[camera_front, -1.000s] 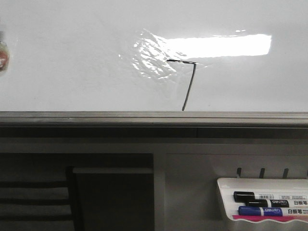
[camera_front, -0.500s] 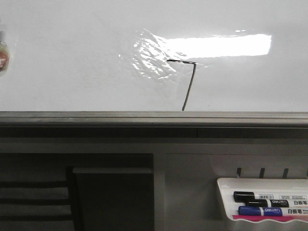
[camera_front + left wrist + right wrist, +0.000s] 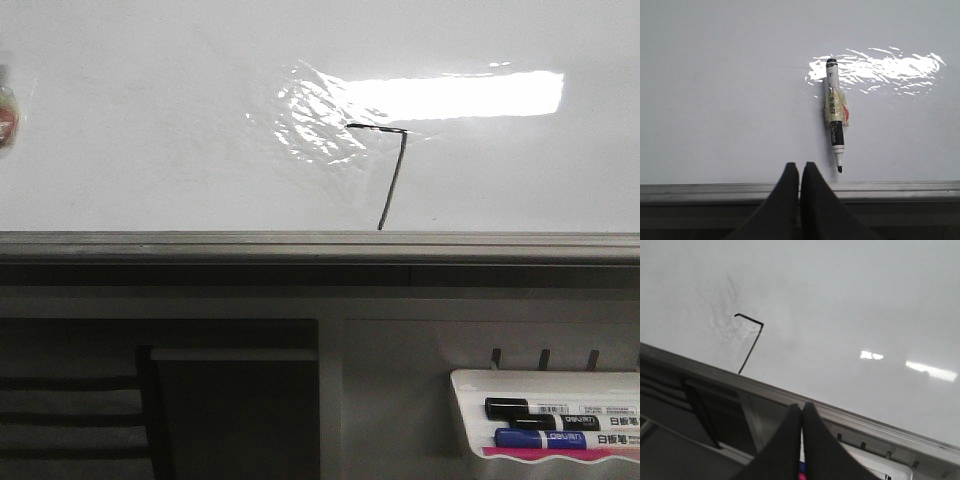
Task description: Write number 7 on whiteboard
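I'm seeing the number 7 (image 3: 392,170) sitting on the whiteboard (image 3: 150,120), beside the glare. Both the left claw (image 3: 799,172) and right claw (image 3: 801,412) are hanging clenched, empty. The tray markers (image 3: 540,423) are showing "DELI" labels.

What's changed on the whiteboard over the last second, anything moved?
Nothing visibly changed. The number 7 sits finished on the whiteboard, and the markers in the tray lie as before.
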### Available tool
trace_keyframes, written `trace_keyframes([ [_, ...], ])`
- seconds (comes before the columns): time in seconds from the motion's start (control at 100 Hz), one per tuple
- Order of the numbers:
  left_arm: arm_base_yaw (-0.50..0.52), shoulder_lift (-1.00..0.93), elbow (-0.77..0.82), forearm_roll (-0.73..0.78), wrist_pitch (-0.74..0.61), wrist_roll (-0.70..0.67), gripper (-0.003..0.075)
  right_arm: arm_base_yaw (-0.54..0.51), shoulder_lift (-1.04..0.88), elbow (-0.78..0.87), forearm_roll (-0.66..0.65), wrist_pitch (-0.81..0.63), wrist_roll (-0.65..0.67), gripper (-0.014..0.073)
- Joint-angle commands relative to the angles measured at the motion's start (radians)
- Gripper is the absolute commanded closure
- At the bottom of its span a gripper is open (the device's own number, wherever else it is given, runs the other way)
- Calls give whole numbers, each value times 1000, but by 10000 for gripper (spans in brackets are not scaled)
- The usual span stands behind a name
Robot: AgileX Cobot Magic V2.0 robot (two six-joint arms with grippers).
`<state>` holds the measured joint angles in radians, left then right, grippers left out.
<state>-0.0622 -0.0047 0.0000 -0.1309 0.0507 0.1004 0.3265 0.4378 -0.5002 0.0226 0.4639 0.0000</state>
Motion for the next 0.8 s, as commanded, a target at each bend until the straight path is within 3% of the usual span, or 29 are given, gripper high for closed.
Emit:
trace_keyframes([
  [0.0,4,-29,33,-9,-84,-2,741,-61,-52,38,39,-135,-8,665],
  [0.23,4,-29,33,-9,-84,-2,741,-236,-223,282,41,-344,-8,665],
  [0.42,4,-29,33,-9,-84,-2,741,-322,-339,401,41,-394,-8,665],
  [0.79,4,-29,33,-9,-84,-2,741,-368,-454,535,41,-464,-8,665],
])
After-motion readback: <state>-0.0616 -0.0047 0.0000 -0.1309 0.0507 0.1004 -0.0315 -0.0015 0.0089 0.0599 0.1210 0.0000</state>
